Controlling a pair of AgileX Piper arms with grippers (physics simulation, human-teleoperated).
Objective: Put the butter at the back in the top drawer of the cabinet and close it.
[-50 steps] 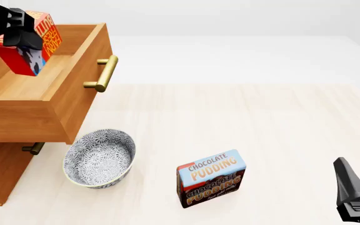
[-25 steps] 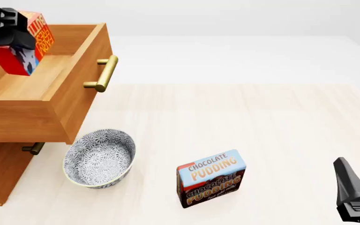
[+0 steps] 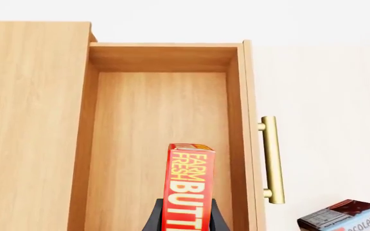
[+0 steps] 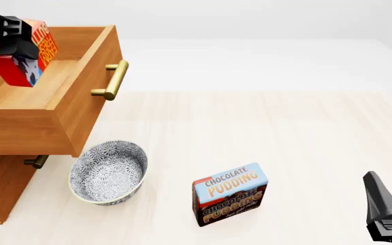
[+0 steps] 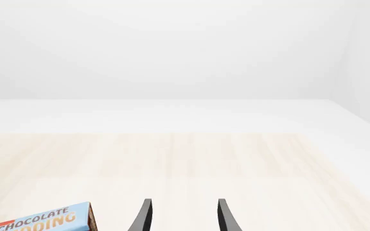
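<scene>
Since the earlier front pictures, the small red butter box with orange face and white lettering (image 4: 27, 53) has sunk lower and drifted a little leftward, so its bottom edge now sits deeper between the walls of the pulled-out light-brown top drawer (image 4: 80, 102) of the wooden three-drawer cabinet (image 4: 2, 189). The black left gripper (image 4: 5, 33) has its fingers clamped on the box's two broad sides; in the left wrist view the box (image 3: 188, 185) stands on edge over the bare drawer floor (image 3: 133, 144), and whether it touches that floor cannot be told. The brass bar handle (image 4: 114, 79) juts from the drawer front.

Below the open drawer, a patterned grey-and-white bowl (image 4: 108, 172) sits just beside the cabinet. The blue-and-brown Chocolate Pudding box (image 4: 230, 194) stands upright, well apart from the drawer. The black right gripper (image 5: 182, 216) rests low near the table (image 4: 285, 132), fingers parted around nothing.
</scene>
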